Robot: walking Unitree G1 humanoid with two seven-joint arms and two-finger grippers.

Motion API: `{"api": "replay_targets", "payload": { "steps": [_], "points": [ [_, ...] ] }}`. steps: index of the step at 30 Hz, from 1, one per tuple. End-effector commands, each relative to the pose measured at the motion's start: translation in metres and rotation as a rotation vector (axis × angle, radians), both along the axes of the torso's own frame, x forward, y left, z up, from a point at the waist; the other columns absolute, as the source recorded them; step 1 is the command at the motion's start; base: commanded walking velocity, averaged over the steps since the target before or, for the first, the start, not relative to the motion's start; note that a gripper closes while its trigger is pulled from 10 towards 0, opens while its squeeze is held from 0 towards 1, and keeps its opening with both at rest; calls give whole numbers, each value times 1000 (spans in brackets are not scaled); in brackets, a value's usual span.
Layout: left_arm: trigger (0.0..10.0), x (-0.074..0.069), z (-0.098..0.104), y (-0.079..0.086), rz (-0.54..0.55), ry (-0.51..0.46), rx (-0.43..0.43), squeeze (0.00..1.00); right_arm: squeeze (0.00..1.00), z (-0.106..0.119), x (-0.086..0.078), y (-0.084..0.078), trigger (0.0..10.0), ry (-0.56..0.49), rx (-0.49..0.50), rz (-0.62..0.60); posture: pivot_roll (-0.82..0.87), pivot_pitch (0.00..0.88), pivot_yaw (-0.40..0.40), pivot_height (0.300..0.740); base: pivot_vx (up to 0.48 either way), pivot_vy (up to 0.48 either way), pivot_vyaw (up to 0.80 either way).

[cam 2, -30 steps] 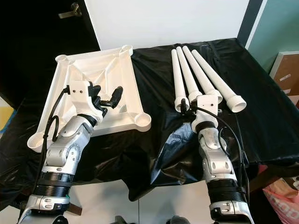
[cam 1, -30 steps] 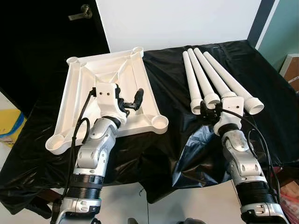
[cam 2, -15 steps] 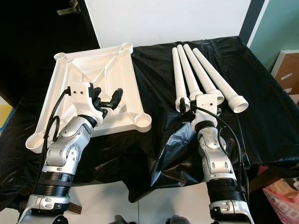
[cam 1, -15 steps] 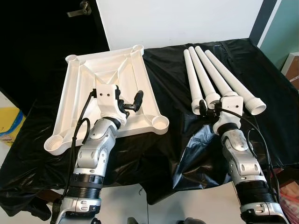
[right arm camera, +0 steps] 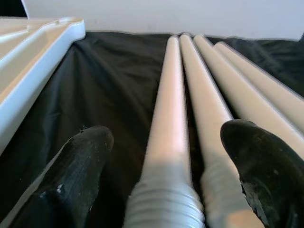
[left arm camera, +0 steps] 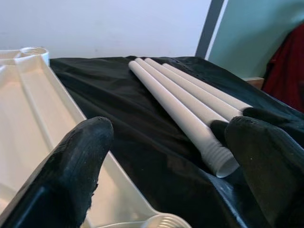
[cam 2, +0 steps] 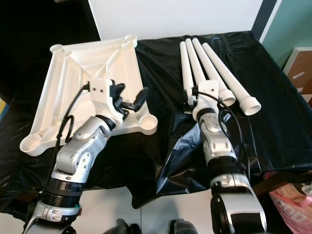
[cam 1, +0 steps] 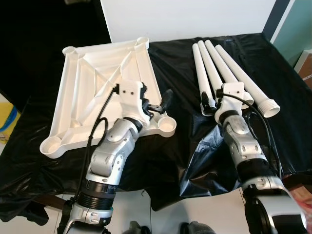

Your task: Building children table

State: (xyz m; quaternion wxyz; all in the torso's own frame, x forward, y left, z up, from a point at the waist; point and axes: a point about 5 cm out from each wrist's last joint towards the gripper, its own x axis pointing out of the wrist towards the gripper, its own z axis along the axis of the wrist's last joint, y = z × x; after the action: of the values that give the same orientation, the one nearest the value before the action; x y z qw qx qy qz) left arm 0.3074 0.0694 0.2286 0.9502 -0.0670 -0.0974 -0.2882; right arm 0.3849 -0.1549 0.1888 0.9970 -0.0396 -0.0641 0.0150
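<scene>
**Operator:** While both arms are up over the counter (cam 1: pixel 180 73), my right tool (right arm camera: pixel 164 164) sits at the threaded ends of the four white legs (cam 1: pixel 222 73), fingers spread and holding nothing. The two legs nearest the tabletop lie between its fingertips (right arm camera: pixel 85 156).

**Partner:** And the tabletop?

**Operator:** The tabletop (cam 1: pixel 92 92) lies upside down on the black sheet (cam 1: pixel 170 161), ribs up, a round socket (cam 1: pixel 167 126) at each corner. It is well apart from the legs, with bare sheet between. My left tool (left arm camera: pixel 166 152) hangs over the tabletop's near right edge, fingers wide apart and empty, pointing across toward the legs.

**Partner:** So which leg first?

**Operator:** My guess is the one nearest the tabletop. The trouble is that the legs lie touching side by side, so a wide-open tool would likely straddle two. I'd shift the right tool toward the tabletop side until only that leg is between the fingers, then close just above the thread, on the smooth tube, so the thread stays free for the socket.

**Partner:** Anything to watch?

**Operator:** Round tubes roll. I'd come down square on the leg and lift straight up, so the neighbours aren't dragged. The sheet is wrinkled near the counter's front edge; I'd keep clear of it.
</scene>
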Motion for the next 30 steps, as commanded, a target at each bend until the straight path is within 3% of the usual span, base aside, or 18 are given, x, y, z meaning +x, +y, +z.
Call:
{"api": "replay_targets", "payload": {
  "steps": [1, 9, 22, 23, 24, 30],
  "points": [
    [10000, -8, 1, -6, -112, -13, 21, 0, 0, -8, 2, 5, 10000, 44, 22, 20, -128, 208, 22, 740, 0, 0, 0],
    [10000, -14, -2, -4, -97, 17, 29, 0, 0, -17, 13, 23, 10000, 152, 69, 74, -101, 237, 16, 740, 0, 0, 0],
    [10000, -18, -3, -3, -87, 30, 39, 0, 0, -25, 18, 30, 10000, 252, 103, 34, -84, 243, 19, 740, 0, 0, 0],
    [10000, -18, -3, -2, -84, 32, 41, 0, 0, -24, 18, 31, 7647, 252, 111, 39, -85, 245, 21, 740, 0, 0, 0],
    [10000, -18, -3, -1, -80, 34, 43, 0, 0, -22, 19, 32, 0, 239, 108, 43, -87, 246, 22, 740, 0, 0, 0],
    [10000, -18, -4, -1, -77, 38, 46, 0, 0, -20, 19, 33, 0, 220, 103, 47, -93, 243, 22, 740, 0, 0, 0]
  ]
}}
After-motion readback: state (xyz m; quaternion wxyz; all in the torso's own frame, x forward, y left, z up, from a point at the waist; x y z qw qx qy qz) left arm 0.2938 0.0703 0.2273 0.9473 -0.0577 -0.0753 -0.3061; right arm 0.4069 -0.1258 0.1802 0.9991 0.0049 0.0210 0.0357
